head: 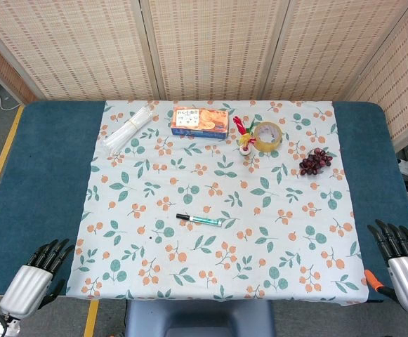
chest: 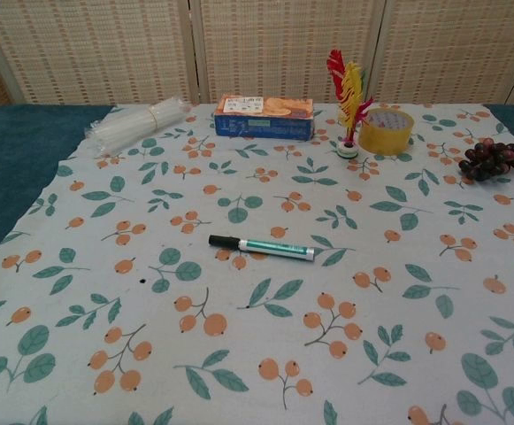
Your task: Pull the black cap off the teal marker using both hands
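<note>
The teal marker (head: pixel 206 220) (chest: pixel 274 249) lies flat near the middle of the patterned cloth, its black cap (head: pixel 183 217) (chest: pixel 223 241) on its left end. My left hand (head: pixel 35 278) hangs at the bottom left, off the cloth's near corner, fingers apart and holding nothing. At the bottom right edge my right hand (head: pixel 402 261) rests the same way, fingers spread and empty. Both hands are far from the marker. The chest view shows neither hand.
Along the far side of the cloth sit a bundle of clear straws (head: pixel 128 128), a cookie box (head: pixel 200 121), a feathered shuttlecock (head: pixel 244 135), a roll of tape (head: pixel 267 136) and a bunch of grapes (head: pixel 316 161). The thumb of my right hand has an orange tip.
</note>
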